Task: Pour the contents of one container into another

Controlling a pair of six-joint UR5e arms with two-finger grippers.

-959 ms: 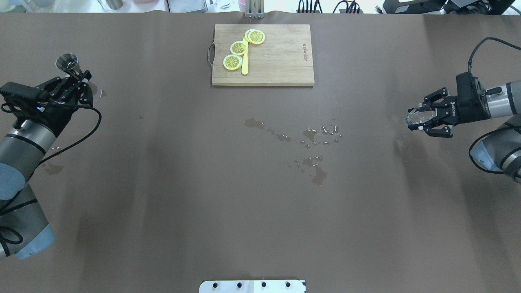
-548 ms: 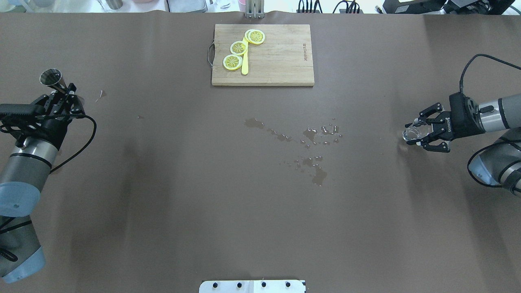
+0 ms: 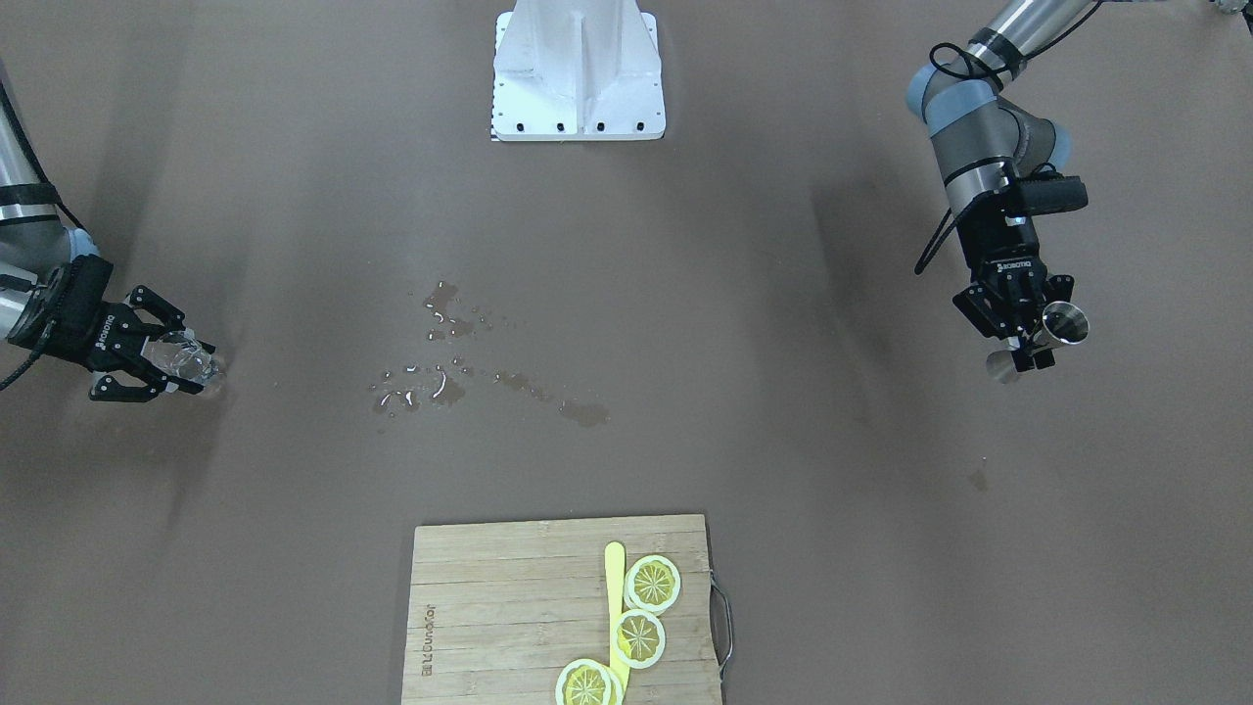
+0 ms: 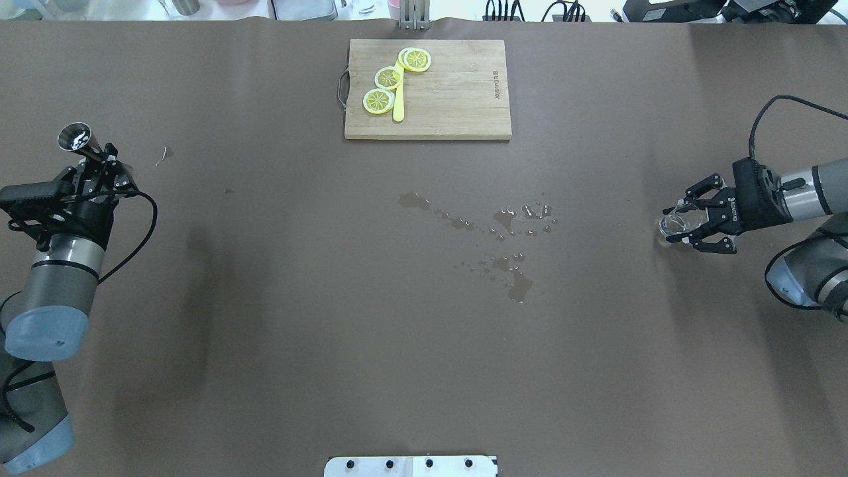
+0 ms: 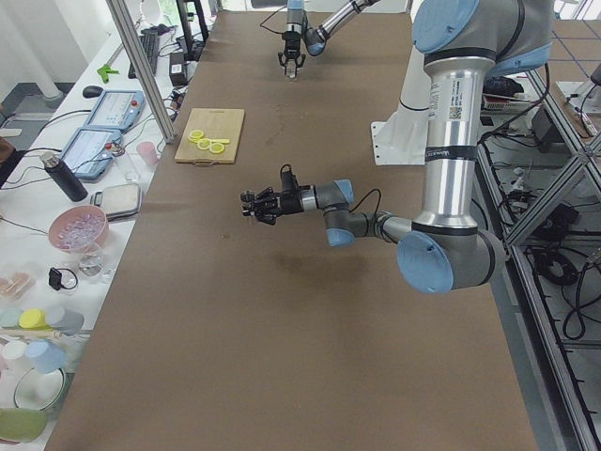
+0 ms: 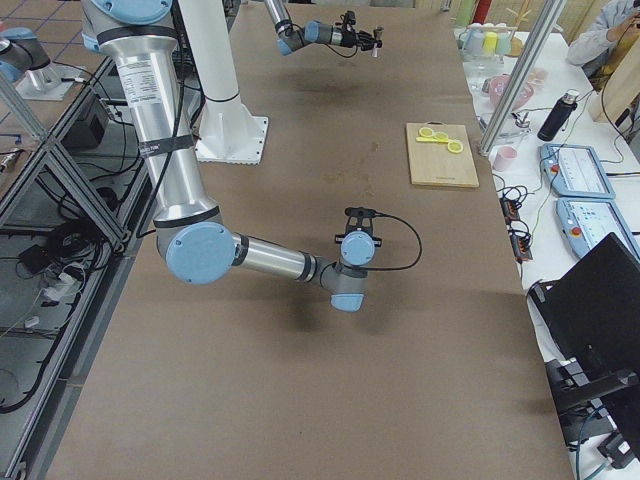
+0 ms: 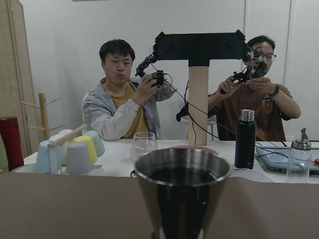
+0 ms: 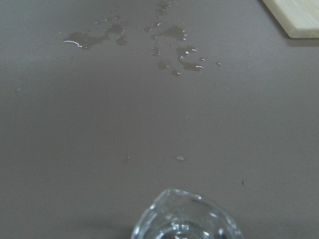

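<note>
My left gripper (image 4: 99,165) is shut on the waist of the silver metal jigger (image 4: 74,137) at the table's far left, held above the surface and roughly upright. The left wrist view looks onto the jigger's open dark cup (image 7: 182,183). In the front-facing view the jigger (image 3: 1063,324) is at the right. My right gripper (image 4: 680,220) is shut on the small clear glass (image 4: 669,225) at the far right, low over the table. The glass rim (image 8: 187,219) fills the bottom of the right wrist view. I cannot tell whether the glass touches the table.
A wooden cutting board (image 4: 457,93) with lemon slices (image 4: 388,78) and a yellow knife lies at the far centre. Water puddles (image 4: 507,222) are spread over the middle of the brown table. The white robot base plate (image 4: 411,466) is at the near edge.
The left gripper has carried the jigger further left and nearer the robot. The right gripper has moved the glass nearer the robot and lower toward the table.
</note>
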